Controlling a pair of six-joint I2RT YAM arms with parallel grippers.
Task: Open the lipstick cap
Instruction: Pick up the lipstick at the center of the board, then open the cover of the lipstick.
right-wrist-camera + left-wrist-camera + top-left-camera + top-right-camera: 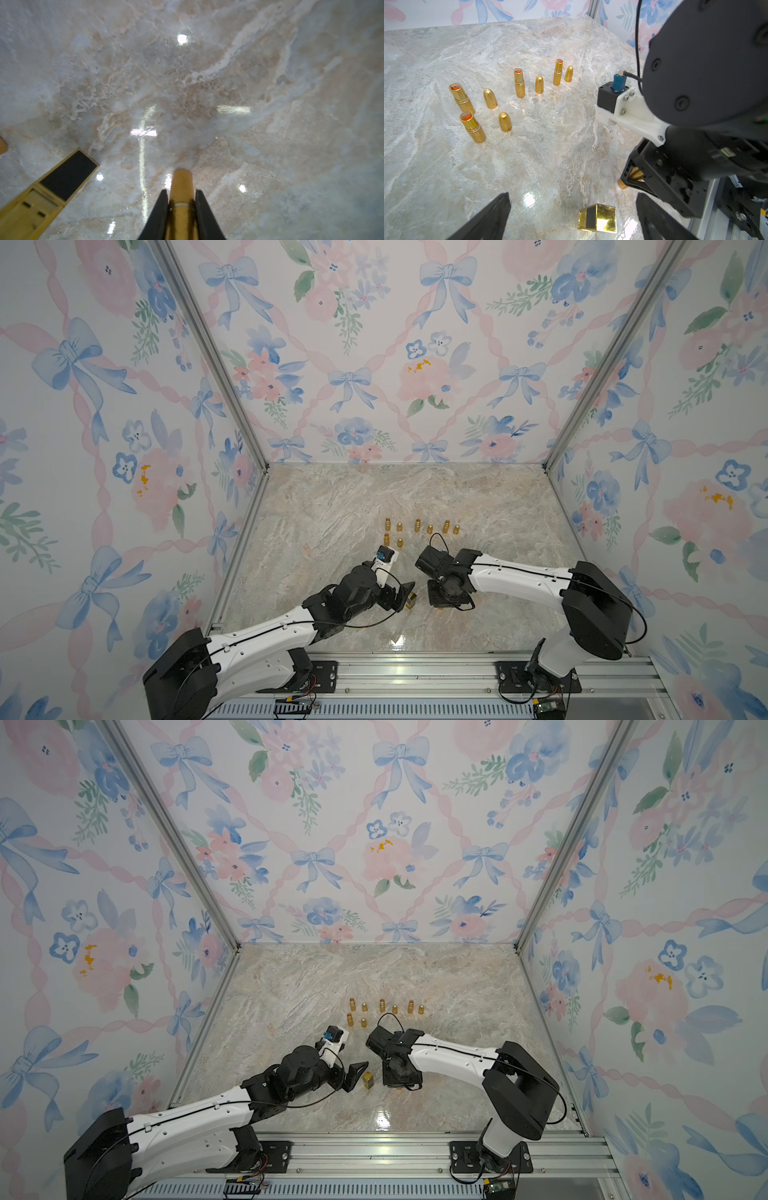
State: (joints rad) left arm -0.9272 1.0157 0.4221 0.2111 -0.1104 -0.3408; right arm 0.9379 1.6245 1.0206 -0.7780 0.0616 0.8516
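Note:
A gold lipstick (181,185) stands upright on the marble table (332,506), near its front edge. My right gripper (181,199) comes down on it from above and is shut on it at the thin seam ring; the cap end is hidden between the black fingers (160,214). In the left wrist view the same lipstick (623,184) shows its foot under the right gripper (636,176) and part of its gold body between the fingers. My left gripper (573,194) is open just to the left, its fingers spread around a square gold case (598,218) without touching it. In both top views the grippers (409,597) (440,605) face each other.
Several opened gold lipsticks (520,83) stand in rows farther back, each with a bullet-shaped gold cap (490,98) beside it; in a top view they form a cluster (417,526). The square case (411,602) sits between the two grippers. Floral walls close in three sides.

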